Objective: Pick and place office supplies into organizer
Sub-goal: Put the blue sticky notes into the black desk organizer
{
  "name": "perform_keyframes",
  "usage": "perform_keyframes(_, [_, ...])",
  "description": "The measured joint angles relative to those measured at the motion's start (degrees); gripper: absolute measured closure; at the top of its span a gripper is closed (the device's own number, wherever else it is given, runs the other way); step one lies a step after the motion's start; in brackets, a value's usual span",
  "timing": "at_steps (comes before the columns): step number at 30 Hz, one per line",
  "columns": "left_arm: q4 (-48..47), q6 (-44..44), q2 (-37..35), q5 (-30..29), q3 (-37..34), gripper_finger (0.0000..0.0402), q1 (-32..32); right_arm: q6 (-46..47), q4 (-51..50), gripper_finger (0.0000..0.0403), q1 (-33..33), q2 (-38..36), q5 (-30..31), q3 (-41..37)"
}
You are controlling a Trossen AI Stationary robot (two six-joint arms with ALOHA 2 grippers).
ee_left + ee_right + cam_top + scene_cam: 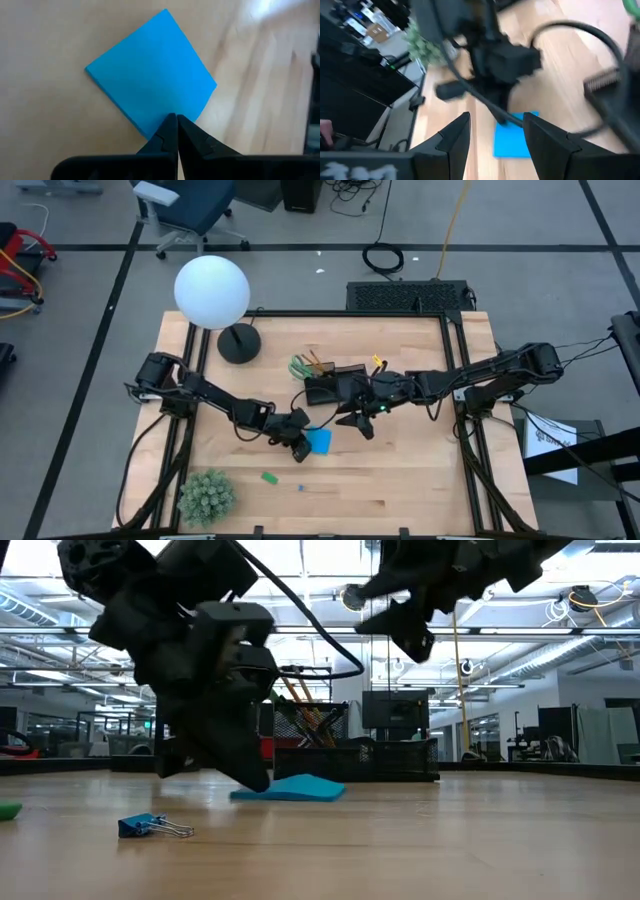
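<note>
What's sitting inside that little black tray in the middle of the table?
The organizer holds green-handled scissors and orange-yellow pencils sticking out at one end. The right gripper and arm cover the rest, so other contents are hidden.

Two dark jointed arms, black looping cables, notched black tool (pixel 176 131) fingers

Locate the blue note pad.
In the high view the blue note pad lies flat mid-table, just in front of the organizer, with the shut left gripper at its edge.

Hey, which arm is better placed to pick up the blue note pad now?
Left. The left gripper sits shut right at the blue note pad's edge; the right gripper hangs open above the table nearer the organizer.
</note>
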Motion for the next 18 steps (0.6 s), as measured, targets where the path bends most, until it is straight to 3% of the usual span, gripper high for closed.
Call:
perform_keyframes(7, [-0.1,3.7,-0.5,3.0,-0.1,0.0401,-2.6,1.4,-4.1,0.0232,0.0,0.0,-4.2,0.0])
perform_keyframes(18, [0.3,8.3,-0.5,3.6,-0.1,0.0401,-5.1,7.9,-2.0,0.0232,3.0,0.0,-12.1,0.0])
